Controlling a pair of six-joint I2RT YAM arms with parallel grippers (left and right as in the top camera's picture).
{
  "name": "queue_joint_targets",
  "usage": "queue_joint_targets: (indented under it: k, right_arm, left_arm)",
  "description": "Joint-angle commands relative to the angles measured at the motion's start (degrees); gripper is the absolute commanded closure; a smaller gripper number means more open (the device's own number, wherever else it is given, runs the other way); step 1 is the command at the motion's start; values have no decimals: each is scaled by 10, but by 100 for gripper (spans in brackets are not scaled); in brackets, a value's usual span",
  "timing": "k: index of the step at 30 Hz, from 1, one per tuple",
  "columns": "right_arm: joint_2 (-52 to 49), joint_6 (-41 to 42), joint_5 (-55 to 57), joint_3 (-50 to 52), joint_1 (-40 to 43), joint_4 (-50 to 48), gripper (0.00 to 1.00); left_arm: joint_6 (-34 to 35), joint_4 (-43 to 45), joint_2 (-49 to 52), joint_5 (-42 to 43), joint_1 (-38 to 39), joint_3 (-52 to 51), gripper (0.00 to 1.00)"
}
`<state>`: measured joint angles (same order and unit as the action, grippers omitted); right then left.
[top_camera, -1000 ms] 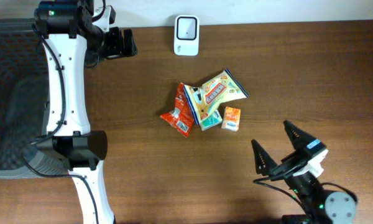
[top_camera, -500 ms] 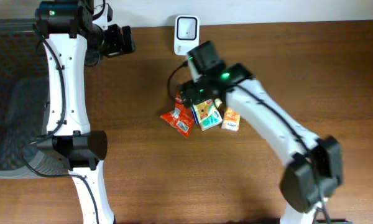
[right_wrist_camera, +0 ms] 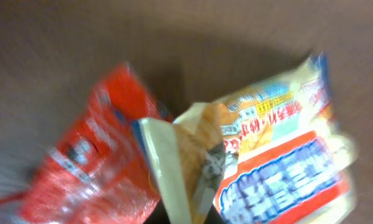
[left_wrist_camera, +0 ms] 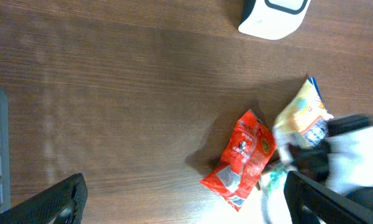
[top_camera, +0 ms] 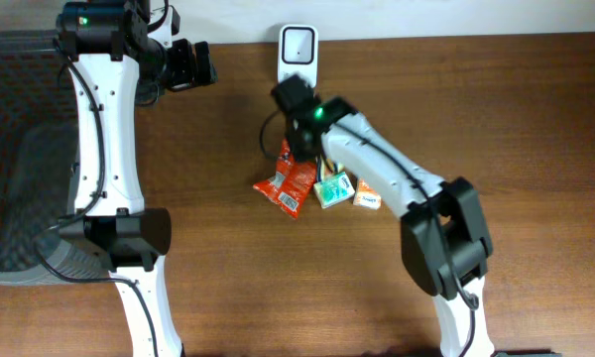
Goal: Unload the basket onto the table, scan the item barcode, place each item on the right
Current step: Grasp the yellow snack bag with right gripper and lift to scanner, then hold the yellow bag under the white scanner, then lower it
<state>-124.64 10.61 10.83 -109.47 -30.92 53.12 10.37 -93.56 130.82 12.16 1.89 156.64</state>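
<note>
Overhead: one scanner (top_camera: 297,57), one red packet (top_camera: 290,183), one yellow packet (right_wrist_camera: 280,162) pinched by right gripper (top_camera: 305,149); left gripper (left_wrist_camera: 186,198) open.

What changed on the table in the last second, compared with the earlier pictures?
The right gripper swung in from the edge of the table to its middle and closed, apparently pinching the yellow packet. The red packet, orange box, white scanner and the open left gripper stayed put.
</note>
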Motion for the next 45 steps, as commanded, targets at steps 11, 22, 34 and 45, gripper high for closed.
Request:
queue_joint_targets:
  k: [11,22,34,45]
  right_arm:
    - [-57,23,-618,67,455,32,96]
    - [-36,154,-643,-190,210,17,96]
    - [-113,1,-290,-306,377,319,96]
    - [-115,112,-356,-435,166,214,96]
  left_arm:
    - [5,0,-4,-2,-3,1,1]
    - [5,0,-4,-2,-3,2,1]
    - [5,0,-4,-2,-3,1,1]
    - [5,0,-4,-2,-3,1,1]
